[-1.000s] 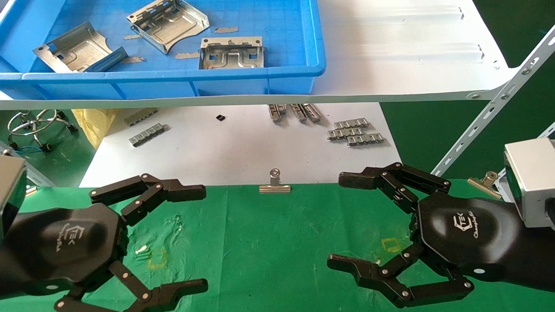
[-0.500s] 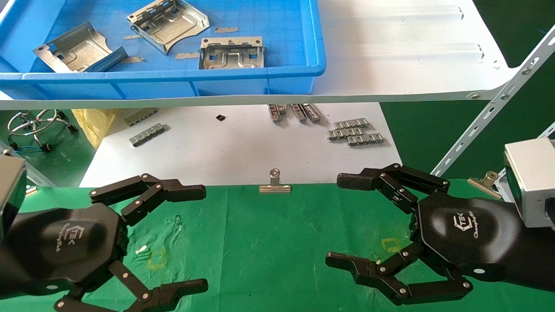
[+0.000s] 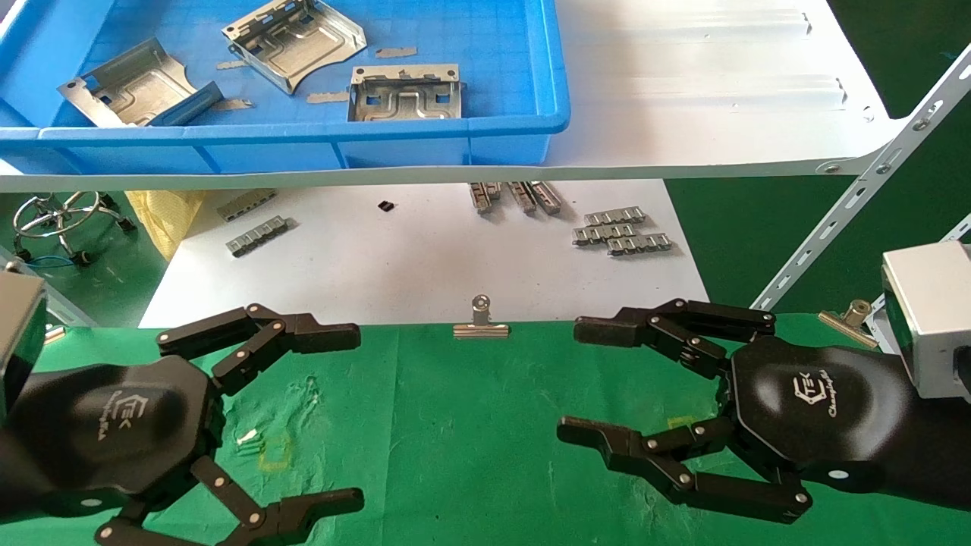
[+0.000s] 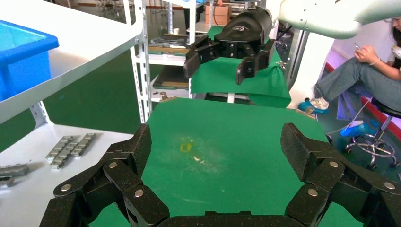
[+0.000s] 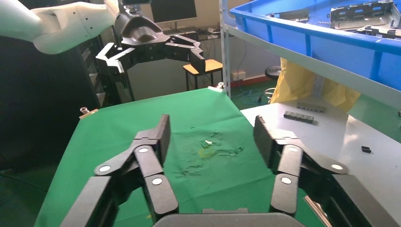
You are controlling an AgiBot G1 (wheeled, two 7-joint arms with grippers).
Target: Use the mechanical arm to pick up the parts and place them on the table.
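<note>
Two black grippers are held over the table [image 3: 470, 425], both spread wide and holding nothing. The right gripper [image 3: 576, 383] is seen above the table's right half, fingers pointing toward the middle. The left gripper [image 3: 353, 417] is seen above the left half, one finger reaching the far edge. Three silver parts [image 3: 406, 92] are laid in a blue bin [image 3: 303, 136] on a white shelf [image 3: 683, 114] beyond the far edge. A metal clip [image 3: 481, 322] is fixed at the middle of the far edge.

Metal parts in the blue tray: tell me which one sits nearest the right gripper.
The rightmost part, lying square to the tray's front wall; the other two lie angled, farther left.
</note>
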